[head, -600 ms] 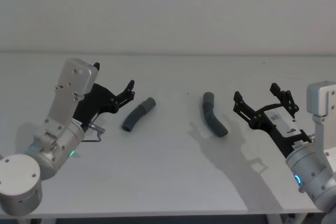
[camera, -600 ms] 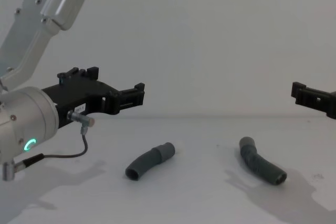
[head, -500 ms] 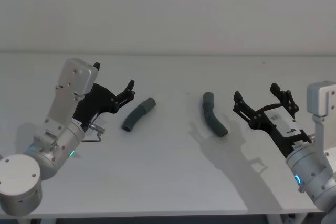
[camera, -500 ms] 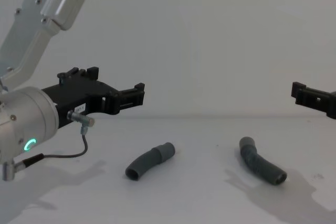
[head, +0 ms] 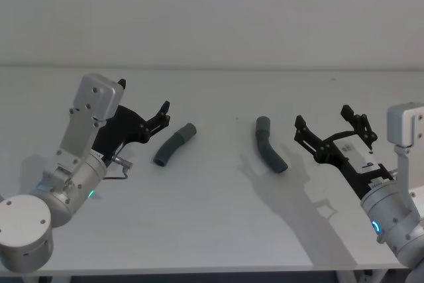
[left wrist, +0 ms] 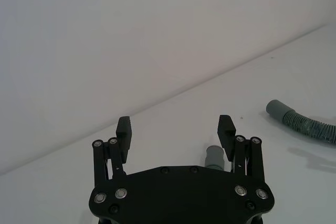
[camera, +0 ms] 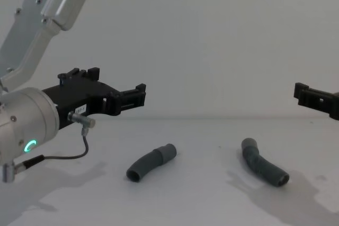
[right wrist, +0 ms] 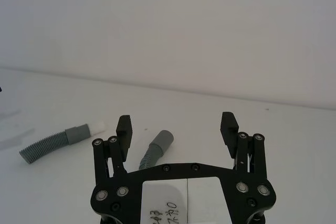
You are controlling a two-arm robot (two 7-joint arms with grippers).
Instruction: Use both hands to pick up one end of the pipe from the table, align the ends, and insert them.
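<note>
Two dark grey ribbed pieces of the pipe lie apart on the white table [head: 212, 223]. The left piece [head: 175, 144] [camera: 151, 163] lies just right of my left gripper [head: 143, 99] [camera: 117, 81], which hovers open above the table. The right piece [head: 270, 153] [camera: 264, 168] lies just left of my right gripper [head: 322, 117] [camera: 310, 98], also open and holding nothing. In the left wrist view the gripper [left wrist: 175, 127] has one grey cuff [left wrist: 214, 156] showing beyond its fingers. In the right wrist view the gripper [right wrist: 177, 123] faces the near piece [right wrist: 156, 148]; the far piece [right wrist: 52, 142] shows a whitish tip [right wrist: 97, 128].
A thin grey cable [camera: 79, 154] loops down from the left wrist near the table. The table's back edge [head: 212, 67] meets a plain white wall. The table's front edge [head: 199, 271] runs along the bottom of the head view.
</note>
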